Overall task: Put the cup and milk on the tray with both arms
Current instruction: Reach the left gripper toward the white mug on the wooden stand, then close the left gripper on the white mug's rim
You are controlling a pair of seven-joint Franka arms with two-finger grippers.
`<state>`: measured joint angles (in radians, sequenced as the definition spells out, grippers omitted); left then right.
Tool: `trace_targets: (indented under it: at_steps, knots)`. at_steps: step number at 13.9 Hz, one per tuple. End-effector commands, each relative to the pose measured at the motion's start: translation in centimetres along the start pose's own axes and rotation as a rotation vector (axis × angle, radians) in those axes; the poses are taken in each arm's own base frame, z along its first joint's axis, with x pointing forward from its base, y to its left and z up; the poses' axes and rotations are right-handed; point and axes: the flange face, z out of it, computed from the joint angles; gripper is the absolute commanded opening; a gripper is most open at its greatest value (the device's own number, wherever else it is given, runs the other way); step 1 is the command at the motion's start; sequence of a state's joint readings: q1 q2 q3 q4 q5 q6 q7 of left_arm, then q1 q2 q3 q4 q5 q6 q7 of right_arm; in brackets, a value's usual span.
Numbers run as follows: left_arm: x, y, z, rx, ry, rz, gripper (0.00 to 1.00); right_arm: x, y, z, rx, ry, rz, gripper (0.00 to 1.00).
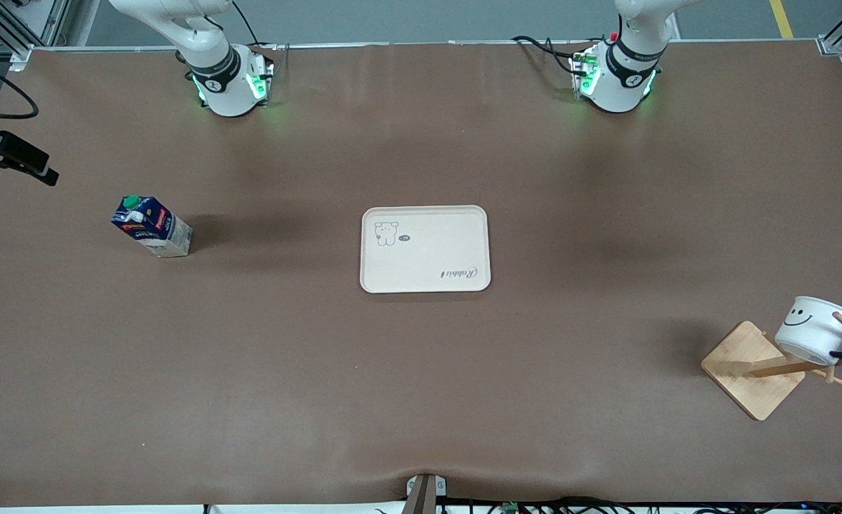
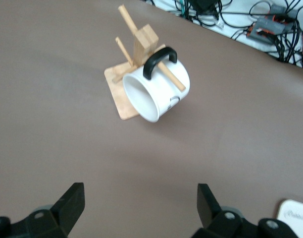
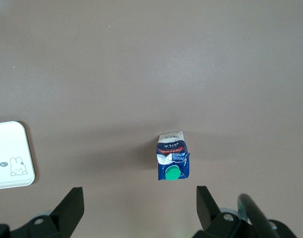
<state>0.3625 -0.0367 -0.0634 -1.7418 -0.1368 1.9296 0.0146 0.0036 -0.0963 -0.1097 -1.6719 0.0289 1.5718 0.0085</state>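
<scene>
The cream tray (image 1: pixel 425 250) lies flat at the table's middle; a corner shows in the left wrist view (image 2: pixel 296 214) and its bear end in the right wrist view (image 3: pixel 10 156). The blue milk carton (image 1: pixel 152 226) stands toward the right arm's end, green cap up; it also shows in the right wrist view (image 3: pixel 173 157). The white smiley cup (image 1: pixel 817 330) hangs by its black handle on a wooden rack peg at the left arm's end, mouth open in the left wrist view (image 2: pixel 158 91). My left gripper (image 2: pixel 140 201) and right gripper (image 3: pixel 140 202) are open, empty, high over bare table.
The wooden rack (image 1: pixel 754 369) with its square base and slanted pegs stands near the table's edge at the left arm's end. Both arm bases (image 1: pixel 229 84) sit along the edge farthest from the front camera. Cables (image 2: pixel 250 22) lie off the table edge.
</scene>
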Motion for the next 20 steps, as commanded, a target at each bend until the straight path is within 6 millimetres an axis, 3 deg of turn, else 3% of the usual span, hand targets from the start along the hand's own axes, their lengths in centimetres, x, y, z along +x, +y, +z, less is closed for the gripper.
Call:
trace_targets:
  at_steps: [1,8,10,17,20]
  knots:
    - [-1.0,-0.4,2.8,-0.016,0.085,0.05,1.0,-0.4,0.3,-0.5,0.018,0.01,0.002,1.0]
    - [0.4,-1.6,10.1,-0.142,0.17,0.063,1.0,-0.3,0.3,-0.4,0.018,0.009,0.002,1.0]
    - [0.8,-2.0,11.6,-0.144,0.184,0.09,0.94,-0.3,0.3,-0.4,0.018,0.009,0.002,1.0]
    - [2.1,-2.0,15.6,-0.153,0.227,0.098,0.83,-0.3,0.3,-0.4,0.018,0.007,0.002,1.0]
    - [2.2,-1.0,16.6,-0.167,0.243,0.091,0.77,-0.3,0.3,-0.4,0.018,0.007,0.002,1.0]
